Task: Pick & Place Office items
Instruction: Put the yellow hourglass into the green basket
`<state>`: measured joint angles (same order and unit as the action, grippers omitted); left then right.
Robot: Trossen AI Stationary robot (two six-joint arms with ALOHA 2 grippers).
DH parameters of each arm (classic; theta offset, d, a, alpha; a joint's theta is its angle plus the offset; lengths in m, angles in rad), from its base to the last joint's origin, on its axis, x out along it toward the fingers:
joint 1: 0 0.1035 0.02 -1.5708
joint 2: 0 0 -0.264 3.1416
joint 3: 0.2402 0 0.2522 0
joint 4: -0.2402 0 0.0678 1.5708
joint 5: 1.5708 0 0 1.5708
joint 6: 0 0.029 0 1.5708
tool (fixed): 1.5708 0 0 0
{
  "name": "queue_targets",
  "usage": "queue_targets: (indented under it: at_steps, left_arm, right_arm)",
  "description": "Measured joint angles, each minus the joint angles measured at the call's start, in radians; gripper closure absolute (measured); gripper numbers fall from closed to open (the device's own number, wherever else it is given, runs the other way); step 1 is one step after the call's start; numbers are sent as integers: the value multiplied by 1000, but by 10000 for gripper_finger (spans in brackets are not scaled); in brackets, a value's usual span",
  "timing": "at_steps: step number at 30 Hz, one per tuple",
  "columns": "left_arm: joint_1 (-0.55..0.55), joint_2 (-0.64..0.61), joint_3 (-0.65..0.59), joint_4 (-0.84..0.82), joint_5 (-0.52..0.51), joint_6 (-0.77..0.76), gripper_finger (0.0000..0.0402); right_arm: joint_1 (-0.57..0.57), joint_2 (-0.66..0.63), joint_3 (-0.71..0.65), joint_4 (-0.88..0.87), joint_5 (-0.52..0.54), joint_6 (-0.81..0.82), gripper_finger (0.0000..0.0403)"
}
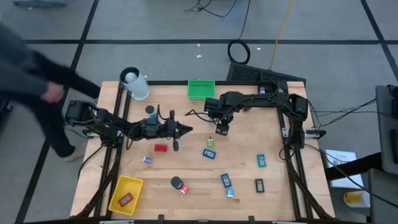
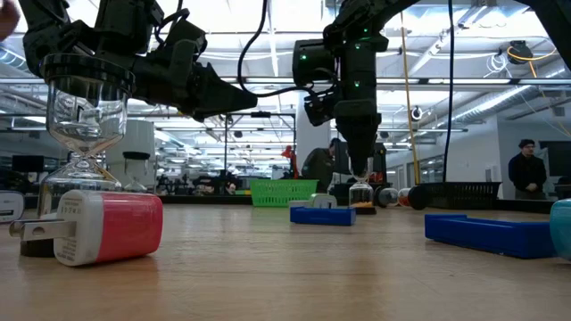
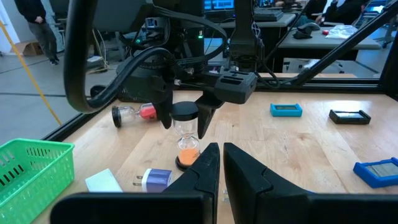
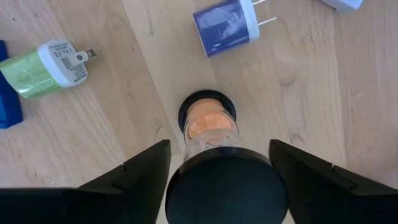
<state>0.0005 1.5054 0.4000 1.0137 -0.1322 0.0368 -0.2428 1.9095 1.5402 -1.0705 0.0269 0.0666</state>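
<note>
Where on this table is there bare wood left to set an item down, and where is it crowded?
Bare wood lies along the left edge between the white cylinder and the yellow basket, and at the near right corner past the black block. The middle is crowded: the open right gripper straddles an orange hourglass beside plug adapters, with the shut left gripper close by.

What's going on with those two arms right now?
Right gripper open, straddling upright orange hourglass on table. Left gripper shut, empty, waiting mid-table. Purple plug nearby, not blocking.
</note>
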Motion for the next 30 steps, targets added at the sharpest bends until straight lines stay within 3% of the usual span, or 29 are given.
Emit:
queue_targets:
  at_steps: [9, 22, 30]
  left_arm:
    - [0, 0, 0, 0, 0, 0, 371]
    - [0, 0, 0, -1, 0, 0, 371]
    - [0, 0, 0, -2, 0, 0, 371]
  right_arm:
    - [0, -7, 0, -7, 6, 15, 84]
    - [-2, -138, 0, -22, 61, 45, 89]
    - [15, -240, 1, -41, 150, 97, 100]
